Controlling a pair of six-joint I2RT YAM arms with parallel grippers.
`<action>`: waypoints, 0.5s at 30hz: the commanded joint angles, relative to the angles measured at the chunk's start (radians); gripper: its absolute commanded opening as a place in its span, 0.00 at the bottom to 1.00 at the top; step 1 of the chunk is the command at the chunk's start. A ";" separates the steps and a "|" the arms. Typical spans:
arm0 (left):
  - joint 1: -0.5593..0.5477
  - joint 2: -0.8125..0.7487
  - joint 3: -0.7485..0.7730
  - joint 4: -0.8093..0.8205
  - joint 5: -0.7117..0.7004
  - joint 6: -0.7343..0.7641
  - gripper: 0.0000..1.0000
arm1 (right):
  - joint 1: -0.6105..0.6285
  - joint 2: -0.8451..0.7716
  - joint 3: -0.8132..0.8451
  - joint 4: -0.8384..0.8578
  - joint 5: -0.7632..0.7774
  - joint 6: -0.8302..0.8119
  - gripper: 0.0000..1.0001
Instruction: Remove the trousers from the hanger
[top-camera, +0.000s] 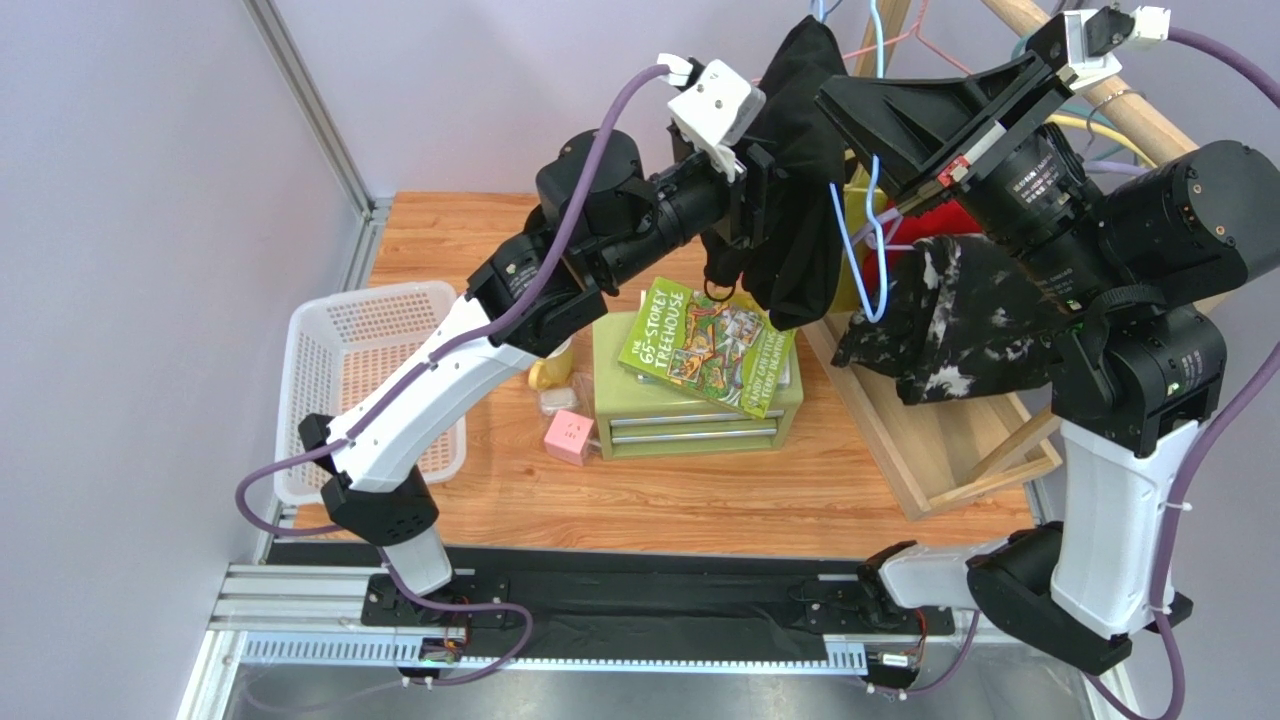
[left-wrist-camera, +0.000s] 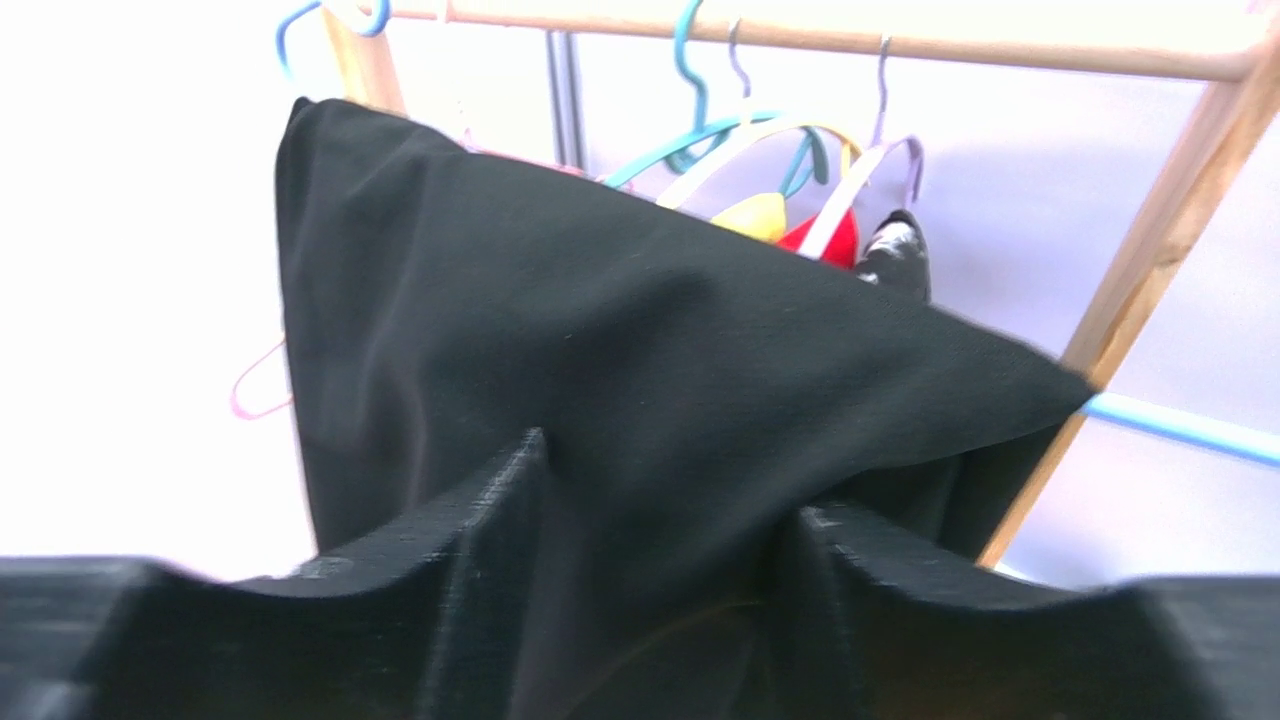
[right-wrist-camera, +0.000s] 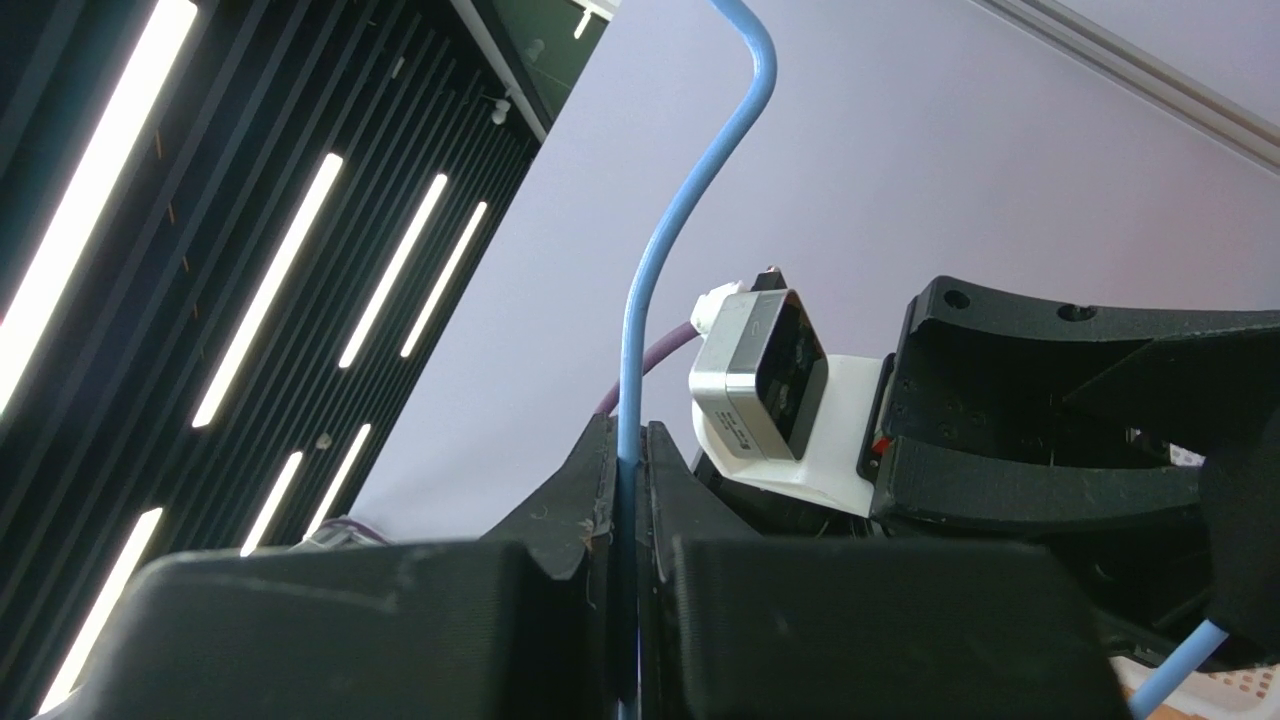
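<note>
Right up against our left wrist camera, the left gripper (left-wrist-camera: 661, 600) has its two fingers (left-wrist-camera: 481, 525) spread apart with a fold of the plain black trousers (left-wrist-camera: 601, 345) bunched between them, so we'd say it's grabbing cloth, though we can't tell how firmly. Those black trousers hang from the left gripper, and behind them we can spot bits of the yellow-green trousers (left-wrist-camera: 756, 218), the red trousers (left-wrist-camera: 830, 240) and the black speckled trousers (left-wrist-camera: 897, 248) under a row of coloured hangers (left-wrist-camera: 721, 128).

Over on our right side, the right gripper (right-wrist-camera: 631, 495) is pinched tight on the thin wire of a blue hanger (right-wrist-camera: 676, 225), which curves up past the lens.

From above, the speckled trousers (top-camera: 962, 323) drape against the right arm, and below sits a green box (top-camera: 699, 413) with a book (top-camera: 709, 345) on top, a pink cube (top-camera: 570, 437) and a white basket (top-camera: 361, 353) to the left.
</note>
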 joint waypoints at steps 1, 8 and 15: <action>-0.003 0.027 0.084 0.045 0.022 0.017 0.41 | 0.005 -0.065 -0.005 0.168 0.012 -0.029 0.00; -0.004 0.025 0.121 0.032 0.062 0.017 0.00 | 0.005 -0.096 -0.010 0.128 0.046 -0.068 0.00; -0.017 -0.056 0.106 0.056 0.030 -0.018 0.00 | 0.005 -0.136 -0.112 0.094 0.113 -0.120 0.00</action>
